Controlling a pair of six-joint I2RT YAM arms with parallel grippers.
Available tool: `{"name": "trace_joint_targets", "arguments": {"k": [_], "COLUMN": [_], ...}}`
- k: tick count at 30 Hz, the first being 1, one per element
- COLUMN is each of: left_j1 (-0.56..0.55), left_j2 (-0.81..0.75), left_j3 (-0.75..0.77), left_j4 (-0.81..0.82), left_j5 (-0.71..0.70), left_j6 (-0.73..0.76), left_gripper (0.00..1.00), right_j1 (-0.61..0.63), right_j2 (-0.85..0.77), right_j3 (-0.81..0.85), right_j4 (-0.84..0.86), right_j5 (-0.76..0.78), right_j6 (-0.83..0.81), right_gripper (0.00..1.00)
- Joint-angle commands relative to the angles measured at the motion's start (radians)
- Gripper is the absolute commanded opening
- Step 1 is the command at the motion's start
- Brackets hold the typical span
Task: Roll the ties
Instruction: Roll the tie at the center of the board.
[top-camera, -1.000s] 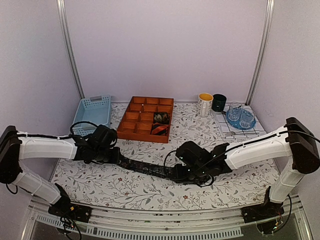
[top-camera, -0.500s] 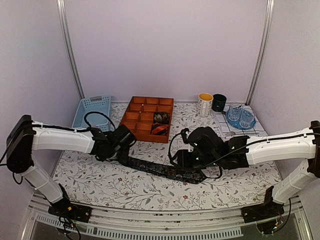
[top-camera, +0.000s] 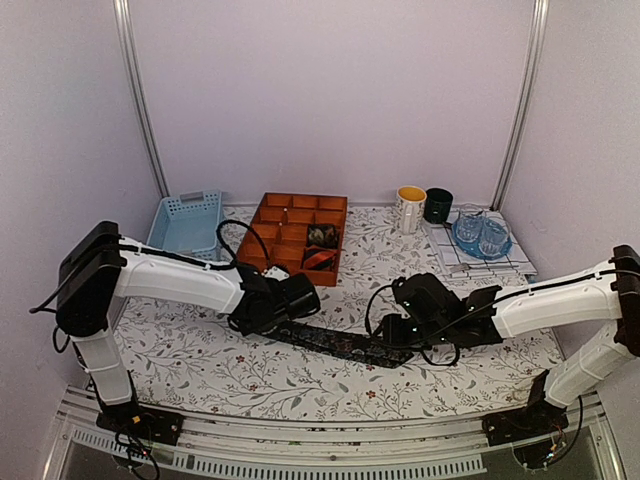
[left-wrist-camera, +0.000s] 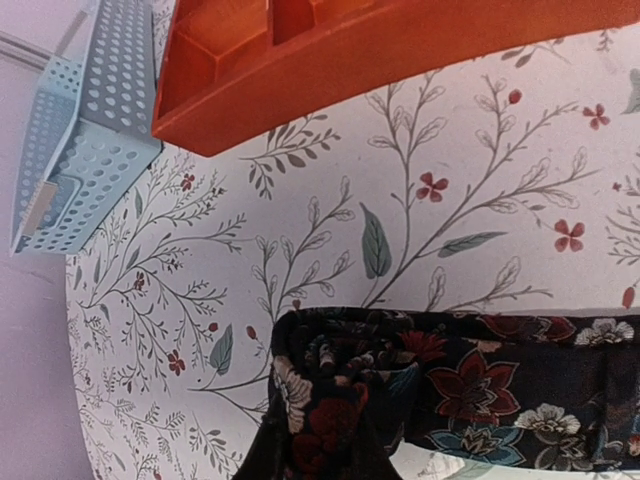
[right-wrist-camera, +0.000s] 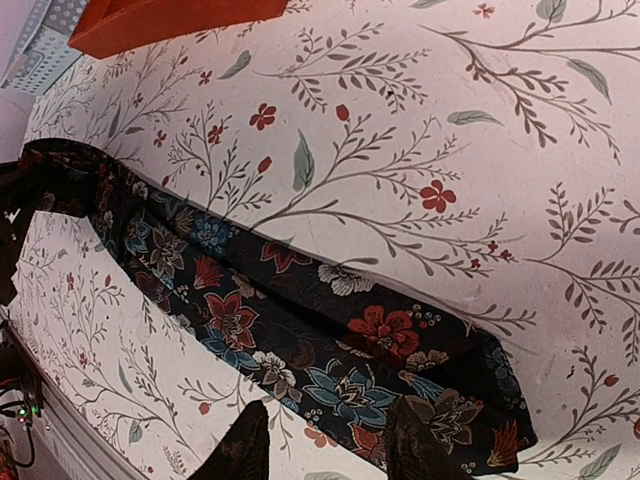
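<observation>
Change, left arm: a second ago the left gripper sat well to the left; it now lies further right, just in front of the orange tray.
Change, tie: the floral tie covers a shorter stretch of the table than before, its left end now doubled over.
Change, right arm: the right gripper has shifted slightly right and away from the near edge, at the tie's wide end.
Hard to see: in the left wrist view, bunched fabric hides the fingers.
Left gripper: almost closed, pinching the tie's folded left end, which rises off the table.
Right gripper: fingers clearly apart, gripping nothing; one overlaps the tie's near edge, the other stands over bare cloth.
Tie position: flat between the two grippers, running diagonally.
Tray: in its right-hand column, a red-and-black coiled tie in the nearest compartment, a dark coiled tie just behind.
Far left: pale blue basket.
Far right: white mug, dark mug, clear glasses.
</observation>
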Motion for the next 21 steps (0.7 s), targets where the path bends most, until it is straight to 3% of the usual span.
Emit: {"name": "trace_joint_targets", "arguments": {"k": [1, 5, 7, 13, 21], "left_j1": [-0.035, -0.048, -0.049, -0.058, -0.073], "left_j2": [0.029, 0.043, 0.04, 0.016, 0.024], "left_j3": [0.037, 0.047, 0.046, 0.041, 0.045], "left_j4": [-0.014, 0.008, 0.029, 0.098, 0.177], "left_j5": [-0.001, 0.035, 0.067, 0.156, 0.246], "left_j6": [-0.001, 0.004, 0.007, 0.026, 0.046], "left_gripper": [0.12, 0.42, 0.5, 0.57, 0.58], "right_j1": [-0.008, -0.01, -0.009, -0.012, -0.013], "right_j2": [-0.045, -0.039, -0.04, -0.044, -0.042], "right_j3": [-0.018, -0.02, -0.02, -0.018, -0.015], "right_j4": [0.049, 0.056, 0.055, 0.052, 0.057], "right_j5": [-0.013, -0.017, -0.016, -0.012, -0.021], "right_j6": [0.015, 0.015, 0.012, 0.007, 0.011], "right_gripper": [0.39, 0.39, 0.39, 0.39, 0.39]}}
